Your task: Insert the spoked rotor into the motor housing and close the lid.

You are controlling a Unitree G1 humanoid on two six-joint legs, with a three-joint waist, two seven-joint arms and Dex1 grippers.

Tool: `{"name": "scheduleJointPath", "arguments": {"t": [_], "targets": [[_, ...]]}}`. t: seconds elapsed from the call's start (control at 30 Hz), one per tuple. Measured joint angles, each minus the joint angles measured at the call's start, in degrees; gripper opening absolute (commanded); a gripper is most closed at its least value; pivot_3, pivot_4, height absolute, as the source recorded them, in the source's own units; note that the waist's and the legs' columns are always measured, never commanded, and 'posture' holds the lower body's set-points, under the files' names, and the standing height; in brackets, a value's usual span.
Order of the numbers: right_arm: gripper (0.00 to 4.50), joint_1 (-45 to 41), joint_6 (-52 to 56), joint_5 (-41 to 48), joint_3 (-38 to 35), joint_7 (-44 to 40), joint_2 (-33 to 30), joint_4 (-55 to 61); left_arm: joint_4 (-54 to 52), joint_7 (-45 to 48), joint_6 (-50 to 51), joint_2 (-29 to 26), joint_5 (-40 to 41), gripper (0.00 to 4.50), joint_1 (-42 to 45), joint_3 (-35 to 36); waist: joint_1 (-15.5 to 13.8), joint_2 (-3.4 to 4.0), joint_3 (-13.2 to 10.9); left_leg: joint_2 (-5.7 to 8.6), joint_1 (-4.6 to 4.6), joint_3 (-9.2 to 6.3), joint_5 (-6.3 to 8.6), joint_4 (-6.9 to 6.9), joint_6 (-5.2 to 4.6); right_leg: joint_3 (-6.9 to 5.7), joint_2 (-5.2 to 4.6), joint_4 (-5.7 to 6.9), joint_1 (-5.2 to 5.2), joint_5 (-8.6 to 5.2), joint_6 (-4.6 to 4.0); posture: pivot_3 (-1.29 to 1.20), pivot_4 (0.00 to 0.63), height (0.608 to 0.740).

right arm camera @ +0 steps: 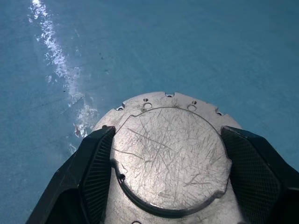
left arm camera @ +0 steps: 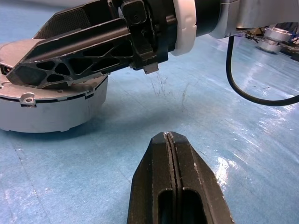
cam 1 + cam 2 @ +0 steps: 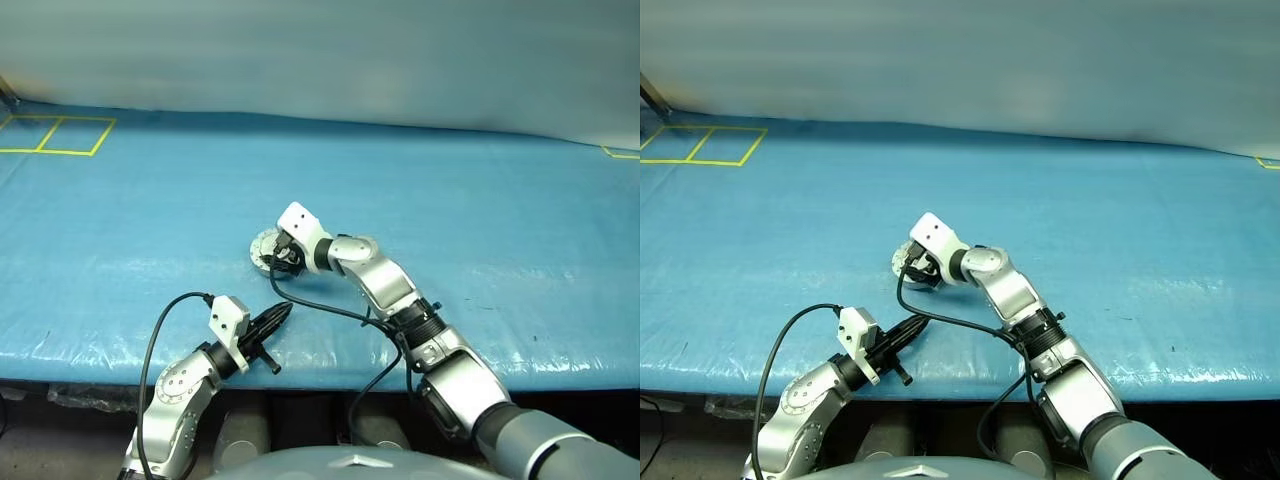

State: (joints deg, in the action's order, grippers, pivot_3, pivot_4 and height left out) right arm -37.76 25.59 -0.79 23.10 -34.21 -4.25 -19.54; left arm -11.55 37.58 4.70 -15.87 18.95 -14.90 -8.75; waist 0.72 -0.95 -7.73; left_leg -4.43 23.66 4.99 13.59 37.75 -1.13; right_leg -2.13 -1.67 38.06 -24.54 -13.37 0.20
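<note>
Scratched silver-grey metal, the round lid (image 1: 170, 156) with its raised centre lies face-up and flat on the motor housing (image 2: 51, 109), on the blue table cover (image 3: 480, 200). The right gripper (image 1: 168, 186) straddles it, fingers spread on either side, probably to press it shut. The left gripper (image 2: 174, 140), fingers pressed together, waits nearby, apart from the assembly.
</note>
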Motion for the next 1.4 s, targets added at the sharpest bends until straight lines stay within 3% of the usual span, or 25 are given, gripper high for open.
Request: {"name": "scheduleJointPath", "arguments": {"t": [0.67,1.0,1.4], "targets": [[3.27,-1.82,0.39,0.24,-1.16,-4.19,0.23,-2.77,0.0,-0.05,0.0,-0.04,0.0,0.0,-0.18,-0.43,0.14,0.03,0.01,0.04,0.06,0.12,0.06,-0.34,-0.08,0.07,0.0,-0.16,0.09,0.02,-0.11,0.0,0.15,0.74],[3.27,-0.78,-15.2,-1.41,0.03,-6.36,-0.45,-8.16,0.0,-0.04,0.0,-0.11,0.0,0.0,0.0,-0.45,0.78,0.06,-0.01,-0.02,0.01,0.16,0.05,-0.38,-0.07,0.1,0.09,-0.15,0.08,-0.09,-0.03,0.0,0.15,0.74],[3.27,-2.0,-13.67,-2.22,-0.79,-5.86,1.2,-10.36,0.0,-0.03,0.0,-0.18,0.01,0.0,0.27,-0.45,0.86,0.07,0.0,-0.04,-0.15,0.19,0.04,-0.38,-0.06,0.19,0.09,-0.09,0.12,-0.07,-0.04,0.0,0.15,0.74]]}}
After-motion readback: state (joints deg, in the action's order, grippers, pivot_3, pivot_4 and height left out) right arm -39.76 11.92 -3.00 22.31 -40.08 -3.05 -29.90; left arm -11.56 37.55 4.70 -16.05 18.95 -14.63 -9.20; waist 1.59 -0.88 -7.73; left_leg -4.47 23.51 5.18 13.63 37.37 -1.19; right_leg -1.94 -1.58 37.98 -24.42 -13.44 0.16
